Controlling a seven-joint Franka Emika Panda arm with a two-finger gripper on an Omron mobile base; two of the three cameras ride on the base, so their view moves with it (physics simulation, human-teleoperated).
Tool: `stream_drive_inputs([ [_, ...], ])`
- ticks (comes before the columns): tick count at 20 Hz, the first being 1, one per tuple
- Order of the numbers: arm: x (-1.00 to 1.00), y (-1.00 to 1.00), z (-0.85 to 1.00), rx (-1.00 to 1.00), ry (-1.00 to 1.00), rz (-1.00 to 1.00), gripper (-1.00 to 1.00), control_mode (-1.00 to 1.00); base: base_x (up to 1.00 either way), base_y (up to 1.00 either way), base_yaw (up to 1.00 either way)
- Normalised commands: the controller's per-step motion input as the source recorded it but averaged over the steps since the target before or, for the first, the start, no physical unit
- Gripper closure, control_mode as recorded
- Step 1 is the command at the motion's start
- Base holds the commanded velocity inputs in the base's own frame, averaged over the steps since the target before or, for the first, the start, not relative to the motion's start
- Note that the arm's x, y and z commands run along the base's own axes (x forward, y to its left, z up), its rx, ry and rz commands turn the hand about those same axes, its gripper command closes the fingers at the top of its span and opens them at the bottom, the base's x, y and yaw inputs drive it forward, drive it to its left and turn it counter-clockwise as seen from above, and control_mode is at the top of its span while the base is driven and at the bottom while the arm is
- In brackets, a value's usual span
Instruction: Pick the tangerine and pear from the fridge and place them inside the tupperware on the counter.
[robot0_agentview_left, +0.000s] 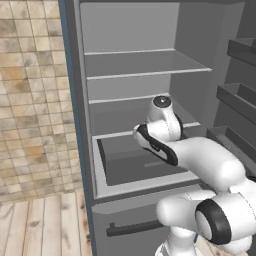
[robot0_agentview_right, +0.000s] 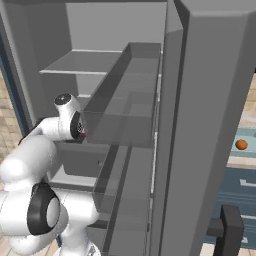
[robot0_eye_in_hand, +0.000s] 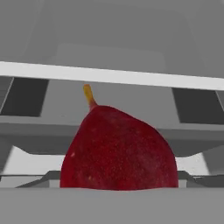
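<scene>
Fridge standing open, grey inside with pale shelves, and the white arm reaching deep into it at the level of the lowest shelf. From the left base view the wrist sits in front of the lowest shelf's front edge, rising above it, with the hand buried out of sight behind the forearm. From the right base view the open door with its bins stands close in front, and the arm goes in behind the upper bin.

Pear looms large in the hand view: dark red, rounded, with a short yellowish stem tilted up and to the left. It sits right in front of the hand camera, with a pale shelf edge crossing behind it above the stem and grey fridge walls beyond. Whether the pear rests on the fridge floor or is lifted I cannot tell.

End effector state I cannot tell either; its fingertips are hidden, so there is no saying if they are apart, together, or clamped on the pear.

Tangerine shows as a small orange ball past the door's right edge in the right base view, resting at bench height, well apart from the fridge interior, above blue drawer fronts.
</scene>
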Motion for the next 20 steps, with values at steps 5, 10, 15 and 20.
stream_drive_inputs([
  [5,-1.0,0.06,0.88,0.0,0.13,0.0,1.0,-1.0,0.0,0.0,0.0],
  [10,-1.0,0.0,0.84,0.0,0.15,0.0,1.0,-1.0,0.0,0.0,0.0],
  [15,-1.0,0.0,0.3,0.0,0.01,0.0,1.0,-1.0,0.0,0.0,0.0],
  [20,-0.99,-0.03,0.0,0.0,0.0,0.0,1.0,-1.0,0.0,0.0,0.0],
])
